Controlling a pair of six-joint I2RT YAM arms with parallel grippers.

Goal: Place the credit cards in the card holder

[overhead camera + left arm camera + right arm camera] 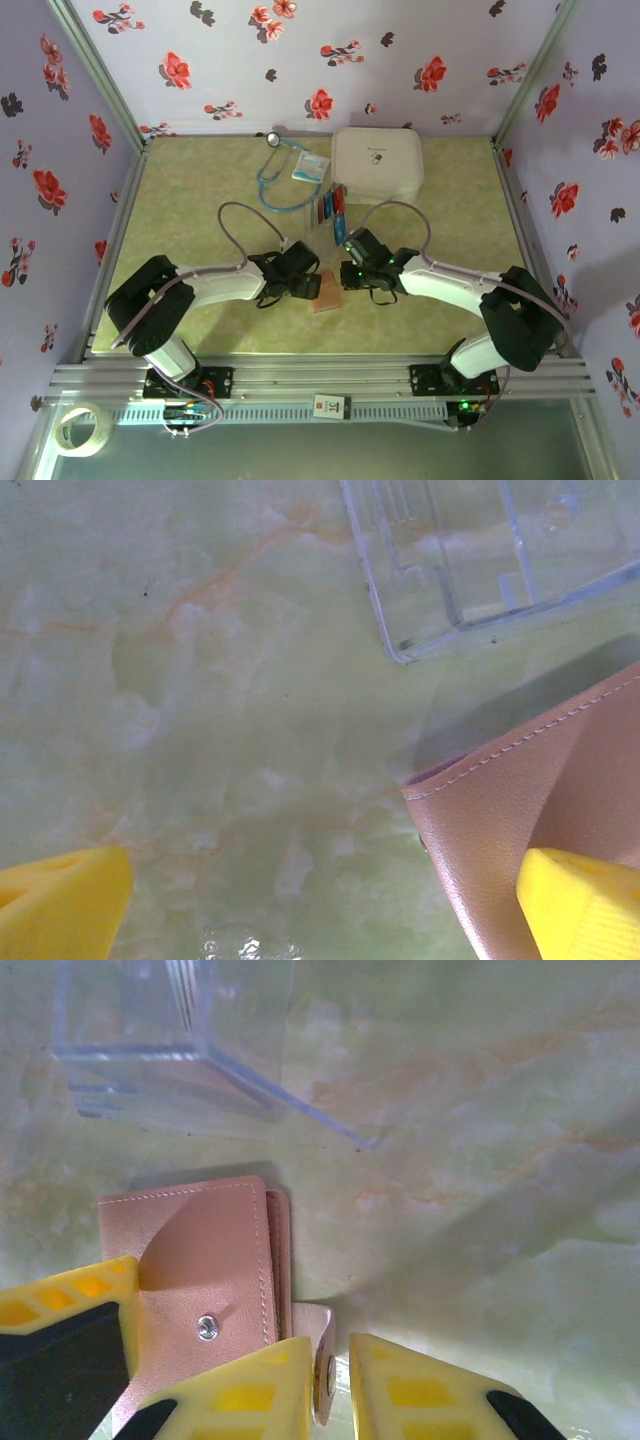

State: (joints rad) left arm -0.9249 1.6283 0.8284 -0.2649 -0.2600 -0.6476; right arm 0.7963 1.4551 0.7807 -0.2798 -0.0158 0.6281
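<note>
**A:** How does the right gripper (330, 1348) stand?

**B:** Narrow. Its fingers sit on either side of the snap tab that sticks out from the card holder (200, 1250). A thin gap shows beside the tab, so I cannot tell whether it is pinched.

**A:** And the left gripper (325, 870)?

**B:** Wide, with nothing in it. One finger (580, 905) is over the holder's leather, the other over bare counter (200, 730).

**A:** Where does the holder lie?

**B:** Flat on the counter between the two grippers, near the middle of the near edge and a little in from it.

**A:** What crowds it?

**B:** A corner of the clear tray (400, 630) is just beyond it, not touching. The tray runs from there toward the far edge. The credit cards (330, 205), red-orange and blue, sit in it.

**A:** And farther out?

**B:** A white case (377, 165) stands at the far edge, right of the middle, close to the tray's far end. A stethoscope (273, 141) lies left of the case, with a white-and-blue packet (311, 167) between them.
</note>
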